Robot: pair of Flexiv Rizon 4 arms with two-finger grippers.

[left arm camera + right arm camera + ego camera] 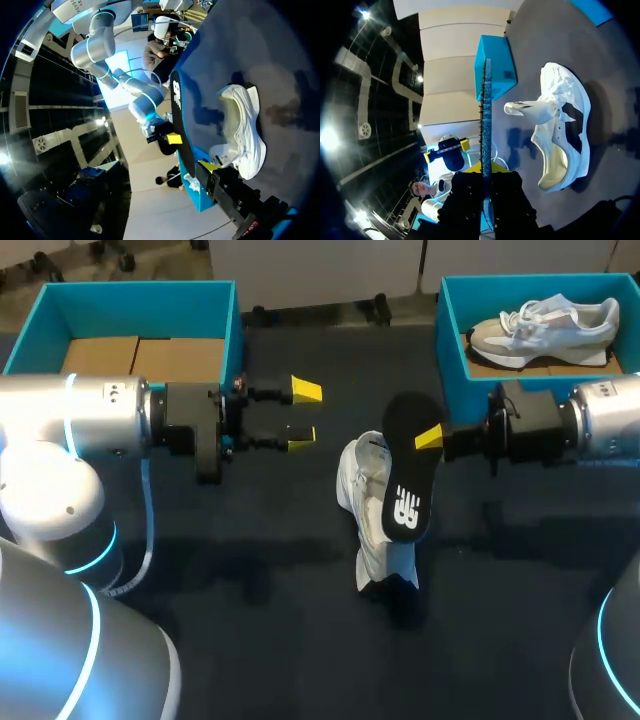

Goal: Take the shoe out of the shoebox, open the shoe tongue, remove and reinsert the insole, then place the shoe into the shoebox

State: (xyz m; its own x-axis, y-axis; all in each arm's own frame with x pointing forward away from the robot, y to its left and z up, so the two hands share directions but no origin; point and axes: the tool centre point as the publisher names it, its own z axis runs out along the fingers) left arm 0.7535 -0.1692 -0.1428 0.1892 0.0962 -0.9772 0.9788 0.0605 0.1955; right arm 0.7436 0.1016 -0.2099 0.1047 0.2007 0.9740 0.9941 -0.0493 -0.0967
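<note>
Between the fingers of the right gripper (432, 438) the black insole (407, 485) is pinched at its side edge, partway along its length, with both fingers closed on it. In the right wrist view it is seen edge-on, standing straight ahead of the gripper (486, 172). Just under the insole the white shoe (372, 512) lies on the dark table (250, 560). Its opening is exposed, and a flap judged to be the tongue (527, 109) is folded outward. Beyond the shoe from the right gripper the left gripper (303, 414) is seen with its fingers spread wide and nothing between them.

With the insole out of the shoe, reinsertion is judged to be the step in hand. The insole is best lowered into the opening toe-first at a shallow slant, so that its edge is not caught on the collar. The shoe is likely to slide or tip if pushed, so it should first be steadied at the heel by the left gripper.

Little open table is left between the two grippers. Close beside the right gripper's wrist stands the wall of a teal shoebox (452, 370), in which a second shoe (545, 328) is seen, so sideways room is limited there. The other shoebox (150, 310) stands close beside the left gripper.
</note>
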